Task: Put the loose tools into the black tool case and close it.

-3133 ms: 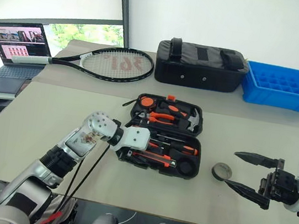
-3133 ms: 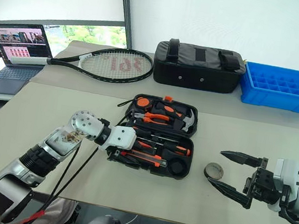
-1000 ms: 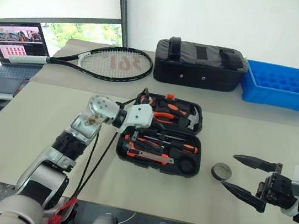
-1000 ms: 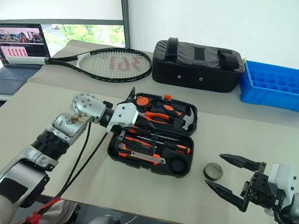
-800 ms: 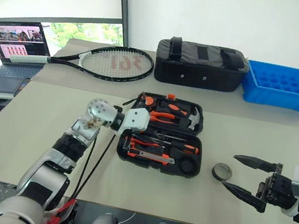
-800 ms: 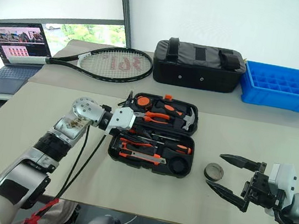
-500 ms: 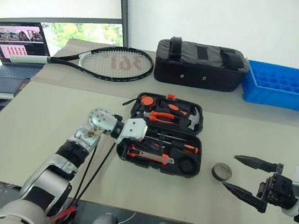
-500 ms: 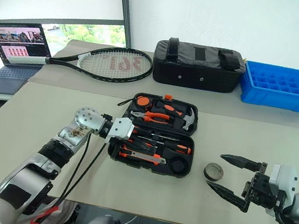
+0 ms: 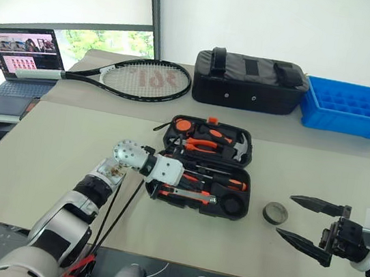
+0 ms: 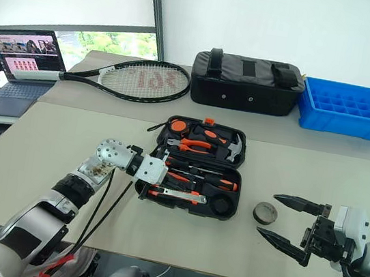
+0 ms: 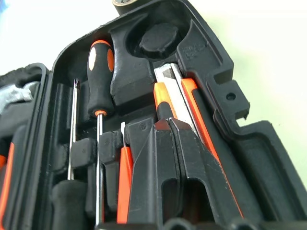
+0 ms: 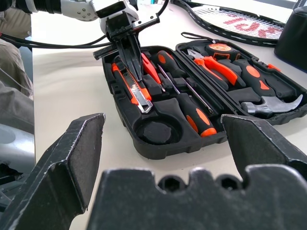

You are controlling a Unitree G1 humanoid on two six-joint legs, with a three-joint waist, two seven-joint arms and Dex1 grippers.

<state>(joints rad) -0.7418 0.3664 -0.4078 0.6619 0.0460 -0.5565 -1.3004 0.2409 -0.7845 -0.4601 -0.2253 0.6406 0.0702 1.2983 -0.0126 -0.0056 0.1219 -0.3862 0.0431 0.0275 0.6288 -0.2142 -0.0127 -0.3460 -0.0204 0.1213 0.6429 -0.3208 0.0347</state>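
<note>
The black tool case lies open on the table, lid half at the back. Its front half holds a long screwdriver with an orange-black handle, an orange-black utility knife and a slim orange tool, each in a recess. My left gripper is shut, with nothing between its fingers. It reaches in from the case's left end, tips down on the utility knife. My right gripper hovers open at the front right, apart from the case.
A grey tape roll lies between the case and my right gripper. At the back are a tennis racket, a black fabric bag and a blue tray. A laptop sits far left.
My left gripper has come down from above the case's left rim into the front half and shut its fingers. The right arm has stayed where it was.
</note>
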